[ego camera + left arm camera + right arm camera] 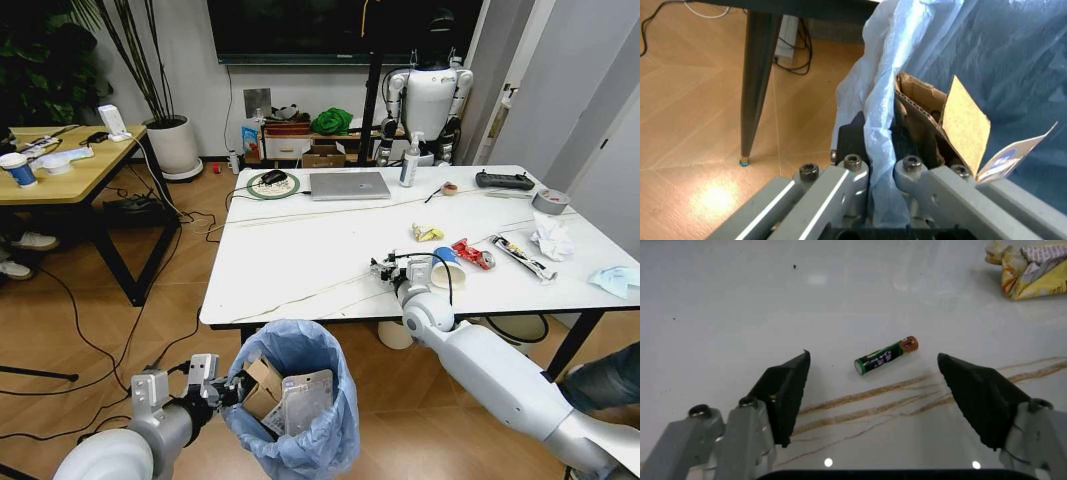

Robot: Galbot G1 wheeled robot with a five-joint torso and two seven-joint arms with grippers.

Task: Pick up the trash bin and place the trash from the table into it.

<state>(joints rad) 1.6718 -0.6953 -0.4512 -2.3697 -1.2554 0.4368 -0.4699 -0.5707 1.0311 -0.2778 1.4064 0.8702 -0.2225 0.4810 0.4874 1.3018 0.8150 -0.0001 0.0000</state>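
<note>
Now left pincer (881,172) clamps trash bin (297,405) rim; right pincer (883,390) spread over battery (885,355).

The blue-lined trash bin (296,405) hangs upright from the left claw (222,390), its rim pinched. A small battery (885,355) lies between the spread fingers of the right claw (884,390) on the tabletop (300,250).
</note>
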